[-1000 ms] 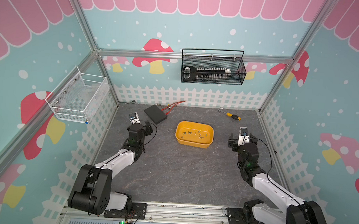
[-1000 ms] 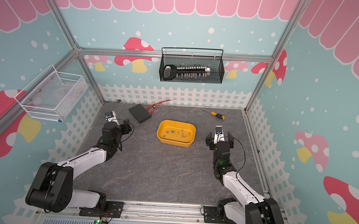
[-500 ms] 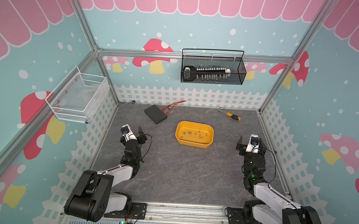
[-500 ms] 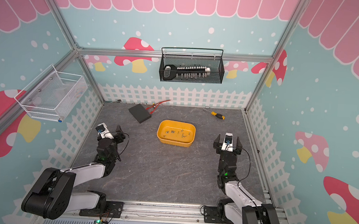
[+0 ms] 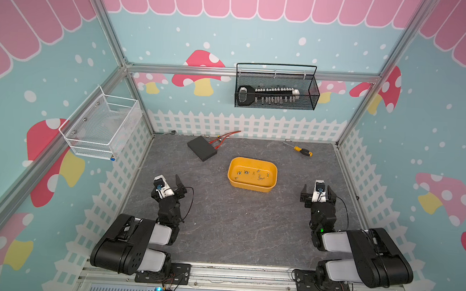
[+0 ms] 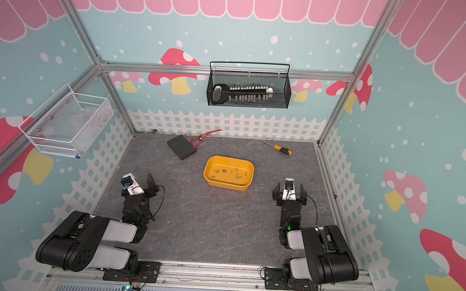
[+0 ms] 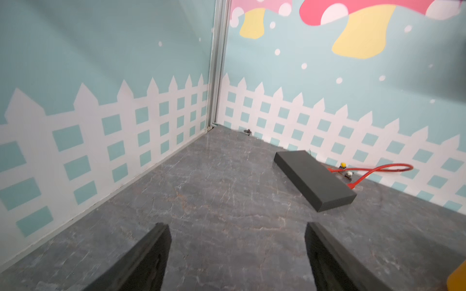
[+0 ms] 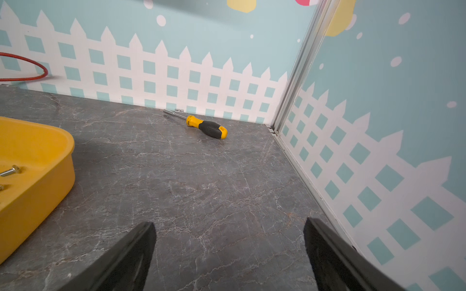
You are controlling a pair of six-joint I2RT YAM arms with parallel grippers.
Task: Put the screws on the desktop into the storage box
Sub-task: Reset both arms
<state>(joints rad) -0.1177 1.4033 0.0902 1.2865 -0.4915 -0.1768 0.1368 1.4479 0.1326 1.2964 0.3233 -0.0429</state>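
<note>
Screws (image 5: pixel 252 174) lie scattered on the floor of the yellow storage box (image 5: pixel 251 186), which sits mid-surface toward the back; we see none loose on the dark marbled surface (image 5: pixel 235 229), though they are tiny and one could escape us; over the last second both arms have pulled back from either side of the box and folded toward the near edge; the left pincer (image 7: pixel 236 225) and the right pincer (image 8: pixel 229 221) each stand wide with nothing between the jaws; we judge the task done and the arms parking; the yellow-and-black screwdriver (image 5: pixel 299 150) and the flat black block (image 5: pixel 201 148) lie near the back wall.
</note>
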